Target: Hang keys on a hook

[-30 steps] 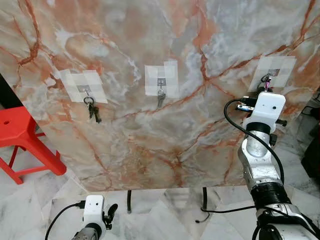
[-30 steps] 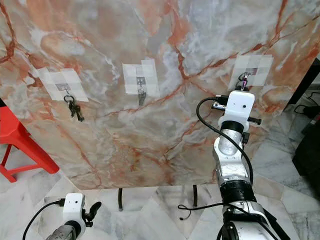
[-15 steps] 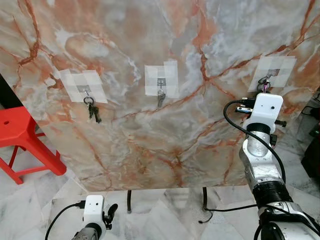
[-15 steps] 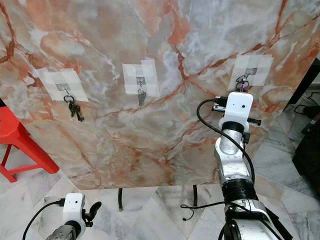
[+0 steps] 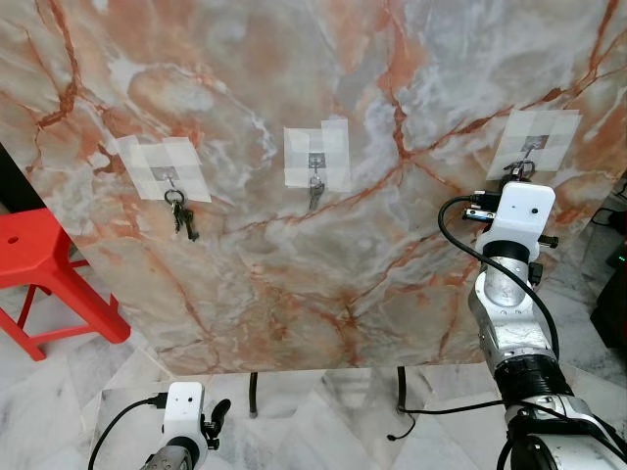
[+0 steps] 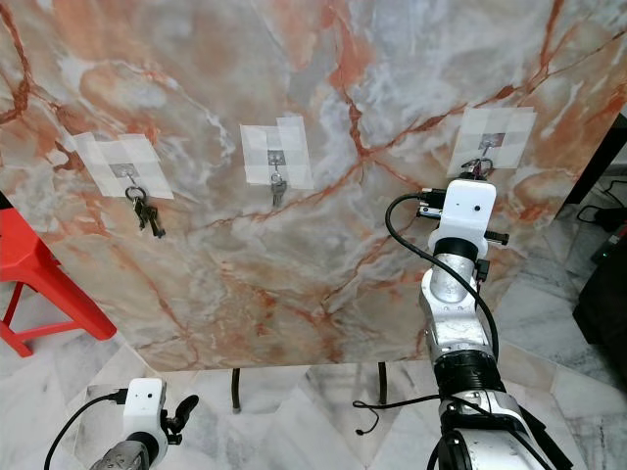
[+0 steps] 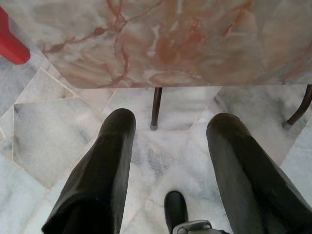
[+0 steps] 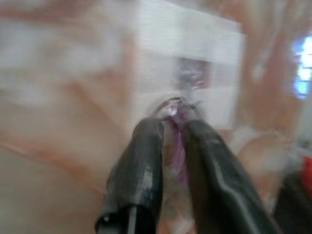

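On my far left a red stool [image 5: 44, 269] stands on the marble floor [image 5: 59, 392] beside the big marble board [image 5: 294, 245]. Low down, my left gripper [image 7: 165, 146] hangs idle with its fingers spread over the floor tiles, near the board's thin dark legs [image 7: 155, 108]. On the board, the left taped hook [image 5: 168, 178] carries a bunch of keys [image 5: 182, 217], and the middle taped hook [image 5: 315, 162] carries a single key [image 5: 314, 193]. At the right, my right gripper [image 8: 170, 131] pinches a purple-tagged keyring [image 8: 176, 141] just under the right taped hook [image 5: 532, 145]. The ring shows just above the wrist housing [image 5: 516, 213] in my head view.
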Controlling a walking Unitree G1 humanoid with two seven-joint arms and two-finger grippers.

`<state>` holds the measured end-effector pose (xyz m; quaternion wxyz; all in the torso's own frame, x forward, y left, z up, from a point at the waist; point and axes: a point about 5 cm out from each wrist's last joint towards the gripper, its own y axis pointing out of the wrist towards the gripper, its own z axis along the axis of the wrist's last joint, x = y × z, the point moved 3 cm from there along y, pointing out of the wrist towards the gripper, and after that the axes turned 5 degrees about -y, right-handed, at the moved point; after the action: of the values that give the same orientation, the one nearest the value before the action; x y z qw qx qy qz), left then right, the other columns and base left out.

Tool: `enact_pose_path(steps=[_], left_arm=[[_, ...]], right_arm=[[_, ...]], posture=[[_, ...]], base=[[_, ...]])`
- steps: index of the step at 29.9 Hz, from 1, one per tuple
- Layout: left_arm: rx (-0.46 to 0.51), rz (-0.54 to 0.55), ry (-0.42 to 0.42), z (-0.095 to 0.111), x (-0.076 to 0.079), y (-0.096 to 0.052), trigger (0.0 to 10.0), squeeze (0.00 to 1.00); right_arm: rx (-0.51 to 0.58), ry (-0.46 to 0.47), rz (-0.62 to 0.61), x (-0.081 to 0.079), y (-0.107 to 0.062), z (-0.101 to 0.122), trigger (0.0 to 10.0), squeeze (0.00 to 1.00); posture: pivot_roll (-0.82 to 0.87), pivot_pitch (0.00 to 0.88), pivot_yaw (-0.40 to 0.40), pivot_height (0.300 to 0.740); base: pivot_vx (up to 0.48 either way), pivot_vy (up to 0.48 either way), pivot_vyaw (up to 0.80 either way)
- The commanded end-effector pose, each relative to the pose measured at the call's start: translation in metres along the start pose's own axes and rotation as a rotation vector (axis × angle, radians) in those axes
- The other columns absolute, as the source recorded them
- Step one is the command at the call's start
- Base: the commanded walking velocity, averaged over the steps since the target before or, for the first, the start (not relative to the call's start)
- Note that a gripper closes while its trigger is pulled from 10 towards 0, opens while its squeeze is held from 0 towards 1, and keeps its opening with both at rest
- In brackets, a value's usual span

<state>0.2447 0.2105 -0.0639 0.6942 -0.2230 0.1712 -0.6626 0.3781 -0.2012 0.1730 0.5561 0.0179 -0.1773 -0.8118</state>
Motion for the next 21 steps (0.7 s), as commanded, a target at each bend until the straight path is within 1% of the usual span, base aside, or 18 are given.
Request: enact_pose_path(steps=[1, 3, 4, 8, 9, 10, 11, 12, 13, 16, 17, 18, 19, 20, 21], left_arm=[[-0.037, 0.005, 0.019, -0.007, -0.003, -0.002, 10.0, 0.00], [-0.037, 0.004, 0.019, -0.007, -0.002, -0.002, 10.0, 0.00], [-0.037, 0.002, 0.018, -0.007, -0.001, -0.002, 10.0, 0.00], [-0.039, 0.000, 0.019, -0.007, -0.001, -0.002, 10.0, 0.00], [-0.039, 0.000, 0.019, -0.007, -0.001, -0.002, 10.0, 0.00], [-0.040, 0.000, 0.019, -0.007, -0.001, -0.002, 10.0, 0.00], [-0.040, 0.000, 0.020, -0.008, -0.001, -0.002, 10.0, 0.00], [-0.042, 0.000, 0.020, -0.008, -0.001, -0.002, 10.0, 0.00], [-0.043, 0.000, 0.021, -0.008, -0.001, -0.002, 10.0, 0.00], [-0.047, 0.000, 0.021, -0.009, -0.001, -0.002, 10.0, 0.00], [-0.051, 0.001, 0.021, -0.009, -0.001, -0.002, 10.0, 0.00], [-0.053, 0.001, 0.021, -0.010, -0.001, -0.002, 10.0, 0.00], [-0.058, 0.002, 0.022, -0.011, -0.001, -0.002, 10.0, 0.00], [-0.059, 0.003, 0.022, -0.011, -0.002, -0.003, 10.0, 0.00], [-0.062, 0.005, 0.022, -0.011, -0.002, -0.003, 10.0, 0.00]], right_arm=[[-0.008, 0.005, 0.062, -0.013, -0.012, -0.004, 10.0, 1.00], [-0.014, 0.002, 0.076, -0.014, -0.018, -0.007, 10.0, 1.00], [-0.032, -0.010, 0.093, -0.012, -0.026, -0.014, 10.0, 1.00], [-0.054, -0.032, 0.121, -0.007, -0.041, -0.024, 10.0, 1.00], [-0.072, -0.041, 0.139, -0.005, -0.048, -0.029, 10.0, 1.00], [-0.078, -0.043, 0.144, -0.005, -0.050, -0.030, 10.0, 1.00], [-0.104, -0.054, 0.152, -0.003, -0.055, -0.036, 10.0, 1.00], [-0.154, -0.071, 0.165, -0.001, -0.063, -0.047, 10.0, 1.00], [-0.174, -0.076, 0.170, 0.000, -0.066, -0.052, 10.0, 1.00], [-0.285, -0.054, 0.146, 0.006, -0.076, -0.075, 10.0, 1.00], [-0.369, -0.051, 0.138, 0.008, -0.083, -0.092, 10.0, 0.45], [-0.429, -0.059, 0.138, 0.009, -0.088, -0.103, 10.0, 0.06], [-0.547, -0.063, 0.125, 0.011, -0.098, -0.122, 10.0, 0.00], [-0.580, -0.058, 0.121, 0.012, -0.101, -0.127, 10.0, 0.00], [-0.626, -0.020, 0.123, 0.010, -0.106, -0.134, 10.0, 0.00]], posture=[[0.10, 0.075, 0.031, 0.740], [0.10, 0.073, 0.029, 0.740], [0.10, 0.073, 0.028, 0.740], [0.10, 0.070, 0.027, 0.740], [0.09, 0.069, 0.026, 0.740], [0.09, 0.069, 0.026, 0.740], [0.09, 0.068, 0.026, 0.740], [0.09, 0.068, 0.026, 0.740], [0.09, 0.068, 0.026, 0.740], [0.09, 0.065, 0.028, 0.740], [0.09, 0.062, 0.028, 0.740], [0.09, 0.062, 0.029, 0.740], [0.09, 0.060, 0.029, 0.740], [0.09, 0.060, 0.029, 0.740], [0.09, 0.059, 0.028, 0.740]], base=[[0.000, 0.000, 0.00], [0.000, 0.000, 0.00], [0.000, 0.000, 0.00], [0.000, 0.000, 0.00], [0.000, 0.000, 0.00], [0.000, 0.000, 0.00], [0.000, 0.000, 0.00], [0.000, 0.000, 0.00], [0.000, 0.000, 0.00], [0.000, 0.000, 0.00], [0.000, 0.000, 0.00], [0.000, 0.000, 0.00], [0.000, 0.000, 0.00], [0.000, 0.000, 0.00], [0.000, 0.000, 0.00]])
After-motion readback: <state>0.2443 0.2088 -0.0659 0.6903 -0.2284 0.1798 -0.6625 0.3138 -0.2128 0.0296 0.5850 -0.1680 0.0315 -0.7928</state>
